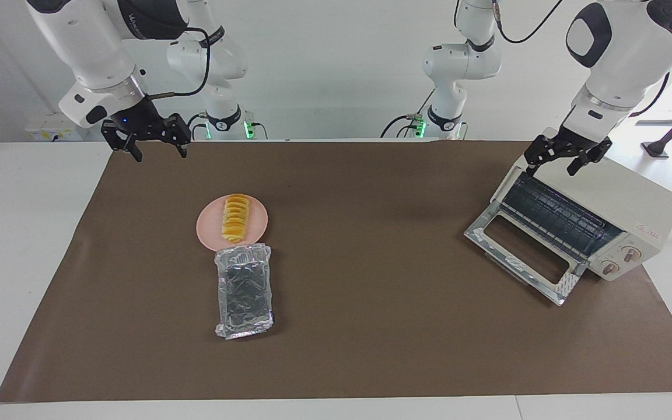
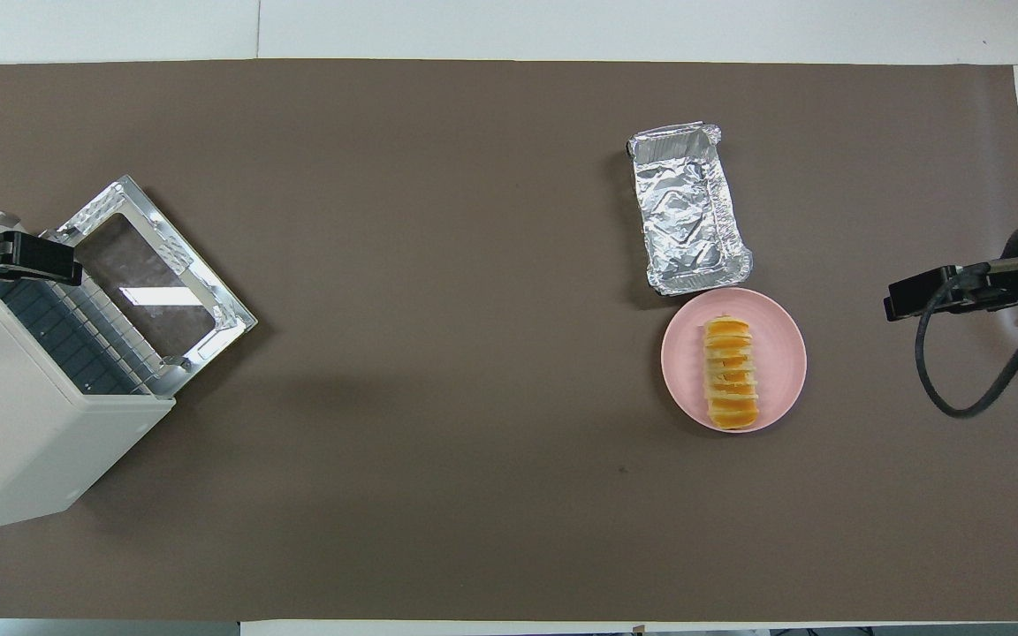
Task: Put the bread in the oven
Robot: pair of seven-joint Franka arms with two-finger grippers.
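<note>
The bread (image 1: 235, 219) is a golden ridged loaf lying on a pink plate (image 1: 258, 226); it also shows in the overhead view (image 2: 730, 374). The cream-white oven (image 1: 627, 198) stands at the left arm's end of the table. Its glass door (image 1: 520, 248) is folded down open and the dark wire rack (image 1: 552, 213) shows inside. My left gripper (image 1: 552, 168) is open and empty, in the air over the oven's top front edge. My right gripper (image 1: 160, 153) is open and empty, raised over the mat's edge at the right arm's end, apart from the bread.
A crinkled silver foil tray (image 1: 244, 290) lies empty, touching the plate's edge, farther from the robots than the plate. A brown mat (image 1: 371, 291) covers the table. The right arm's cable (image 2: 960, 371) hangs by its gripper.
</note>
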